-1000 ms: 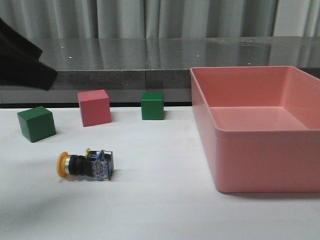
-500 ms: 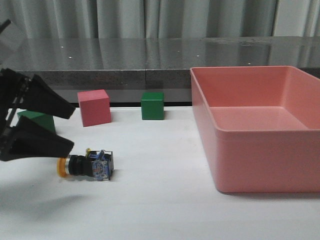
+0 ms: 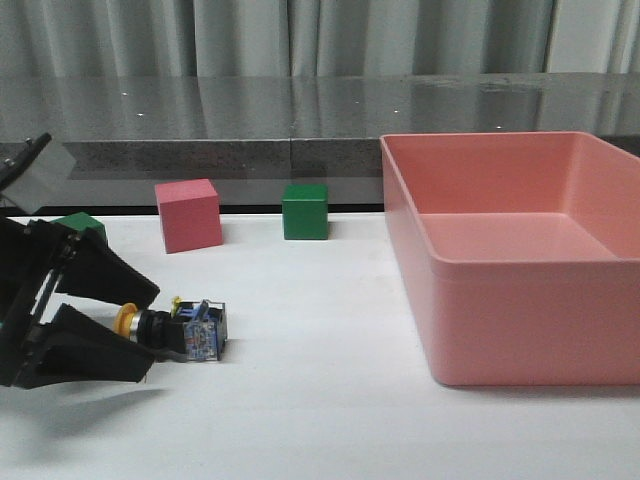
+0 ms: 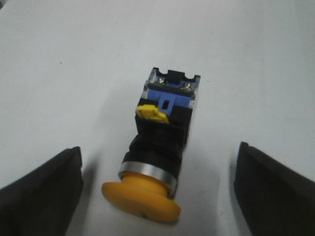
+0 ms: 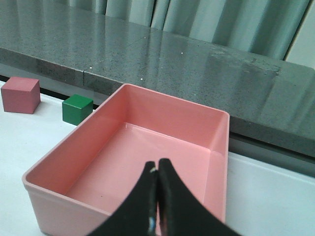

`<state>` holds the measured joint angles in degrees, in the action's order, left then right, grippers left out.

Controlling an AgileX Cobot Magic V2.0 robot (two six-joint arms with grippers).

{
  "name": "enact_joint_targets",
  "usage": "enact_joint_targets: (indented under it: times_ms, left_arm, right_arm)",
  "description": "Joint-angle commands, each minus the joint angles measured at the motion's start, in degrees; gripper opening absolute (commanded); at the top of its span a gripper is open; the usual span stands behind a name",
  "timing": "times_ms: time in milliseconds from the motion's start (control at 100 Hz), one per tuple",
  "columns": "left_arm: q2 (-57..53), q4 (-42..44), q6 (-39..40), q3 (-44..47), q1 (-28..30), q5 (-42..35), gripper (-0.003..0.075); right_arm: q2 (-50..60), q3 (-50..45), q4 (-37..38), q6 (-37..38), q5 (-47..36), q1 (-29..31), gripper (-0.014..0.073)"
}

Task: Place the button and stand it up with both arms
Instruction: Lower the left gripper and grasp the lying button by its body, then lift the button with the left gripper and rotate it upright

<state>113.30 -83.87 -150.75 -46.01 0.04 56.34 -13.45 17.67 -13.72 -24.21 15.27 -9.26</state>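
Left gripper [image 4: 157,196] spread, seemingly flanking lying button [image 4: 160,147]

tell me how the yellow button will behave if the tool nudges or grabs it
The button lies on its side; its round black body and yellow cap suggest it could roll if nudged sideways. Stood on the cap it would probably wobble; its squarish blue block end looks steadier. The open left tool straddles it, not touching.

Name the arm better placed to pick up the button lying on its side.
Left. Its open pincer brackets the button, one finger on each side of the yellow cap. The right pincer is shut and is held on the near side of the pink bin.
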Motion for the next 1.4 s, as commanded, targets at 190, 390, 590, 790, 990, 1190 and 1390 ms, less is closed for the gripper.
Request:
enact_joint_targets:
  times_ms: [190,390,590,790,990,1190,1390]
  left_arm:
    - [-1.88,-0.25,0.52,-1.07,-0.30,4.31,0.0022]
    - [-7.14,1.39,14.78,-3.78,-0.30,4.98,-0.0019]
    - [-18.07,11.84,33.44,-10.00,-0.82,1.44,-0.0019]
    - [-24.17,43.64,65.42,-23.05,-6.60,-0.42,-0.0019]
    - [-24.17,71.11,85.44,-31.68,-15.91,3.11,-0.0019]
    - [-23.88,85.91,91.72,-33.17,-22.60,3.00,-0.0019]
    - [-20.71,103.41,97.79,-33.17,-28.86,7.92,-0.0019]
  right_arm:
    - [-0.46,1.59,-0.71,0.07,-4.67,0.47,-0.0061]
    - [-0.46,1.59,-0.71,0.07,-4.67,0.47,-0.0061]
    - [-0.46,1.59,-0.71,0.07,-4.67,0.47,-0.0061]
    - [-0.46,1.59,-0.71,0.07,-4.67,0.47,-0.0061]
    - [-0.46,1.59,-0.71,0.07,-4.67,0.47,-0.0061]
    - [-0.46,1.59,-0.71,0.07,-4.61,0.47,-0.0061]
    - [-0.46,1.59,-0.71,0.07,-4.50,0.47,-0.0061]
